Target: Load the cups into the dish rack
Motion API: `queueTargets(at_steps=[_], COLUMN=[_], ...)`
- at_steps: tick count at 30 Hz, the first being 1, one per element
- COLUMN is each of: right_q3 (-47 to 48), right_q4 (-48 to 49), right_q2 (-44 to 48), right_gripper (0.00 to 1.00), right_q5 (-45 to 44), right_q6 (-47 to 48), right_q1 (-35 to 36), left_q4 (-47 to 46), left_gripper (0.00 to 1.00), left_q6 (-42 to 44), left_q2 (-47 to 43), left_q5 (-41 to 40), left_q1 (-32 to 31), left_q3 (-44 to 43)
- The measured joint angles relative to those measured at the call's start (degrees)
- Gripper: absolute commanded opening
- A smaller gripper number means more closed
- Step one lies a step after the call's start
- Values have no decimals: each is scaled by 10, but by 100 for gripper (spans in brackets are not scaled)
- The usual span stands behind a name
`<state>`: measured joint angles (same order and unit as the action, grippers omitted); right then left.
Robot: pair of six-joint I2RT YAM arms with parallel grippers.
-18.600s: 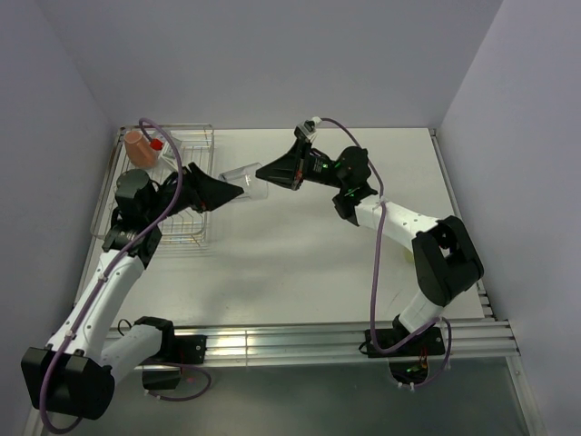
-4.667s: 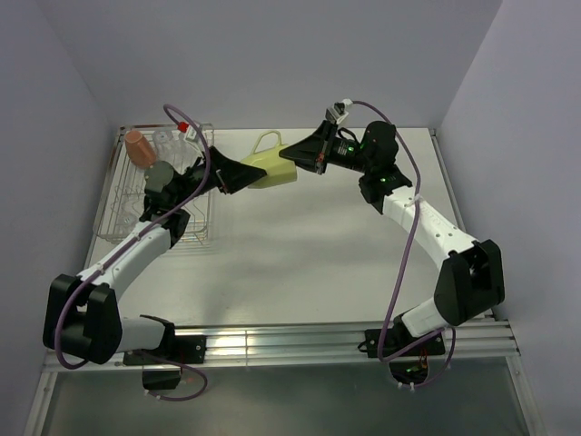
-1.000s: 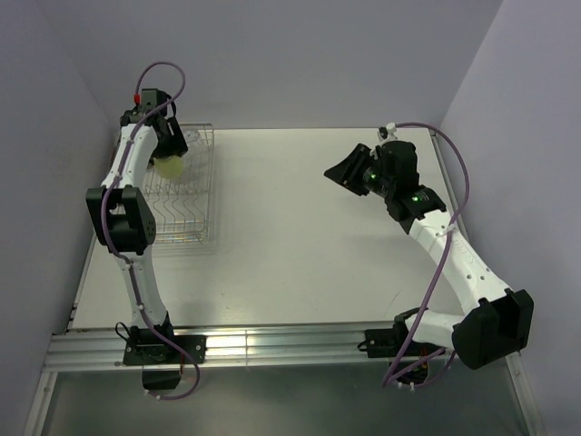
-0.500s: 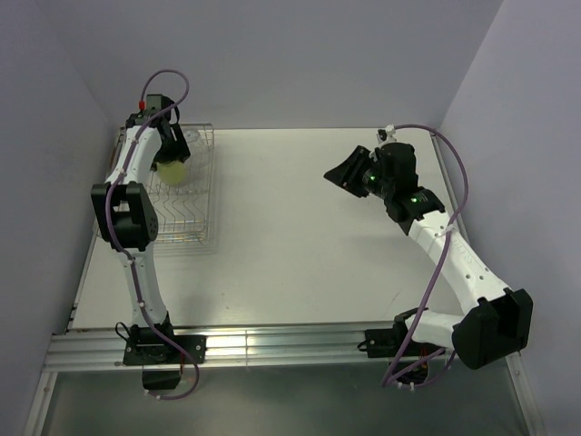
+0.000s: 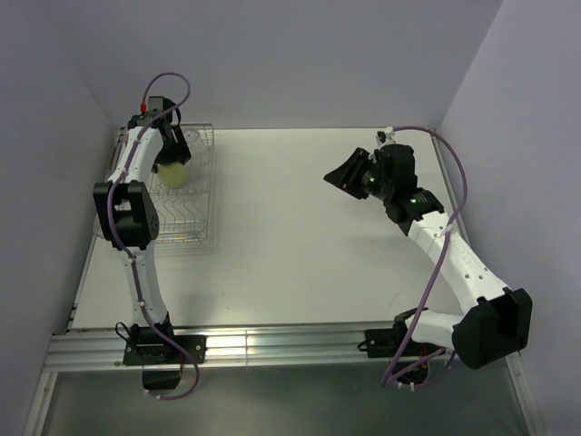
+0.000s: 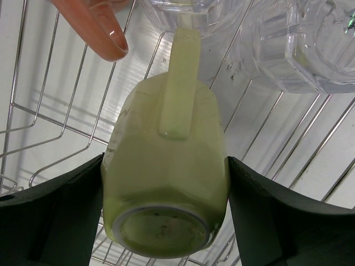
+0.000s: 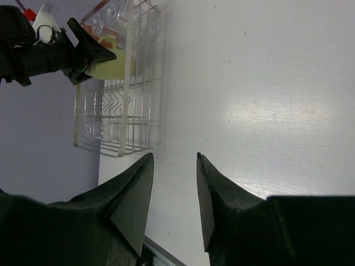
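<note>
My left gripper (image 6: 165, 221) is shut on a pale yellow-green mug (image 6: 166, 166), base toward the camera and handle up, held over the silver wire dish rack (image 6: 50, 116). In the top view that gripper (image 5: 172, 162) is at the rack's (image 5: 186, 227) far end. The terracotta mug's handle (image 6: 94, 27) shows just beyond the held mug. Two clear tumblers (image 6: 183, 8) (image 6: 299, 44) sit in the rack behind it. My right gripper (image 5: 340, 175) is open and empty above the table's right half (image 7: 174, 156).
The rack stands at the table's far left, against the left wall. The near rows of tines (image 5: 177, 222) hold nothing. The white table (image 5: 300, 245) stretches between the rack and the right arm.
In the last second the left gripper has shifted the yellow-green mug slightly nearer and lower over the rack. The right arm has hardly moved. Before that, the right gripper passed this mug to the left.
</note>
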<state>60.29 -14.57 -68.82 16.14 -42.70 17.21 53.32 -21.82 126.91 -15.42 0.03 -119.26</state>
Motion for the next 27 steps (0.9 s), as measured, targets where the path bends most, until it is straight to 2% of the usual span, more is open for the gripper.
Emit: queueTargets(at_steps=[4, 5, 7, 8, 12, 16, 18, 22, 24, 27], right_q3=[0, 0, -1, -2, -7, -7, -7, -7, -7, -7], right_q4=[0, 0, 0, 1, 3, 4, 4, 4, 4, 4], right_q2=[0, 0, 0, 0, 0, 0, 0, 0, 0, 0], right_gripper=[44, 44, 44, 44, 44, 44, 44, 44, 44, 44], right_q5=[0, 0, 0, 0, 0, 0, 0, 0, 0, 0], right_q6=[0, 0, 0, 0, 0, 0, 0, 0, 0, 0], right_q1=[0, 0, 0, 0, 0, 0, 0, 0, 0, 0], left_q4=[0, 0, 0, 0, 0, 0, -1, -5, -7, -11], left_gripper=[43, 53, 60, 67, 76, 81, 92, 93, 99, 99], left_q6=[0, 0, -1, -1, -1, -3, -3, -3, -3, -3], left_q2=[0, 0, 0, 0, 0, 0, 0, 1, 1, 1], left_q5=[-1, -2, -3, -3, -3, -3, -4, -9, -10, -11], left_q1=[0, 0, 0, 2, 5, 8, 8, 9, 10, 11], left_q3=[0, 0, 0, 0, 0, 0, 2, 8, 10, 10])
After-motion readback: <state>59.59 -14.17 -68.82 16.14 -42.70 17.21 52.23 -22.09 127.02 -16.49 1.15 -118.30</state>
